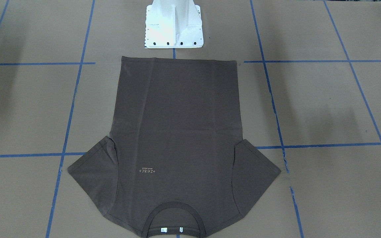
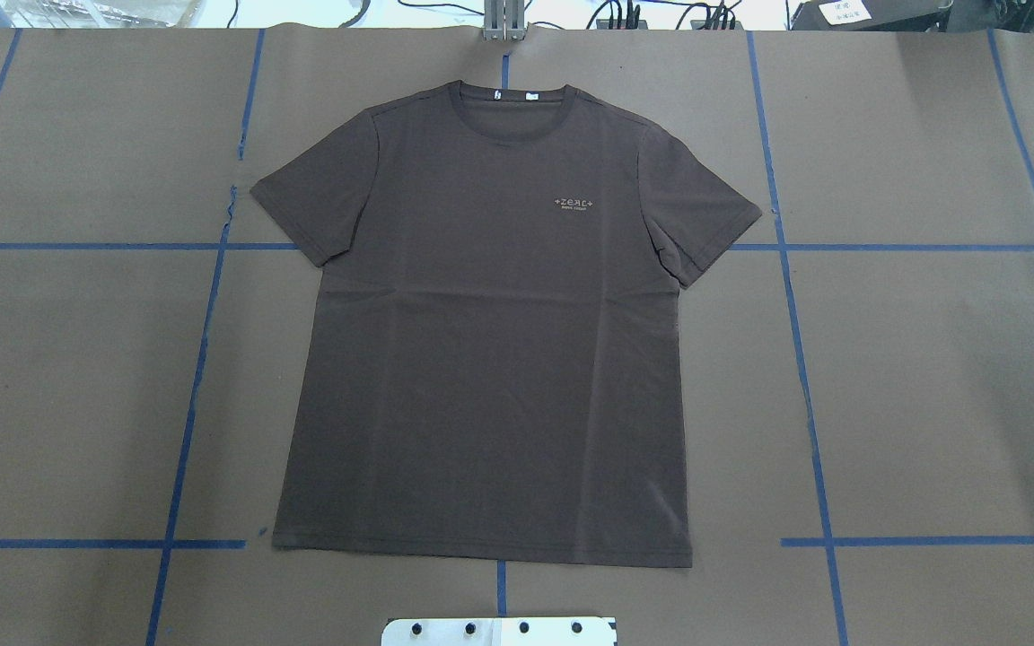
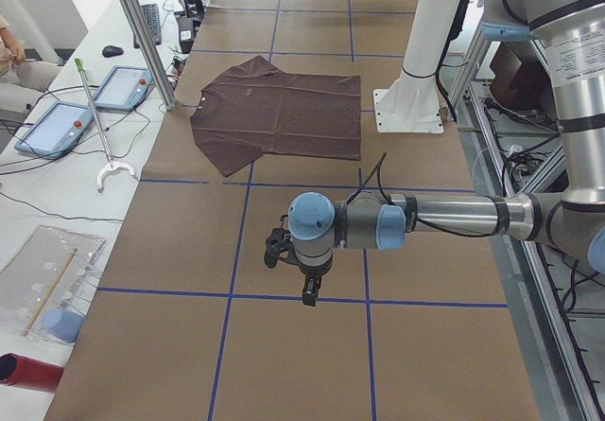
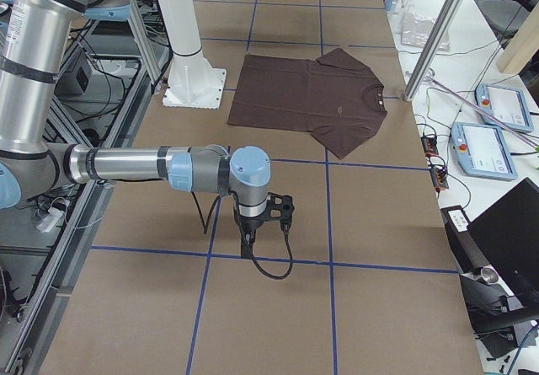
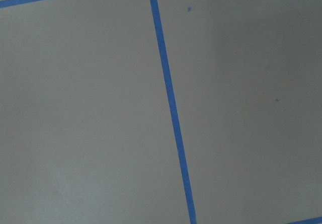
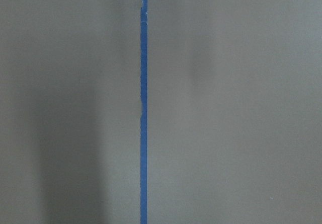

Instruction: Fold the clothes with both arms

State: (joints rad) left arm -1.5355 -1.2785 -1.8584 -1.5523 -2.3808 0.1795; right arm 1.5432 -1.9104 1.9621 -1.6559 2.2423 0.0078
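Note:
The clothes are one dark brown T-shirt (image 2: 490,359) spread flat and face up on the brown table cover, sleeves out, collar (image 2: 513,99) away from the robot base. It also shows in the front-facing view (image 1: 177,132) and both side views (image 3: 284,109) (image 4: 307,97). My left gripper (image 3: 304,291) hangs over bare table far to the shirt's left, pointing down. My right gripper (image 4: 250,242) hangs over bare table far to the shirt's right. Neither touches the shirt. Whether either is open or shut, I cannot tell. Both wrist views show only table cover and blue tape.
The white pedestal base (image 1: 174,24) stands just behind the shirt's hem. Blue tape lines (image 2: 795,359) grid the table. Beyond the far edge sit tablets (image 3: 123,88), a grabber stick (image 3: 95,118), a metal post (image 3: 142,33) and a seated person's arm (image 3: 11,47).

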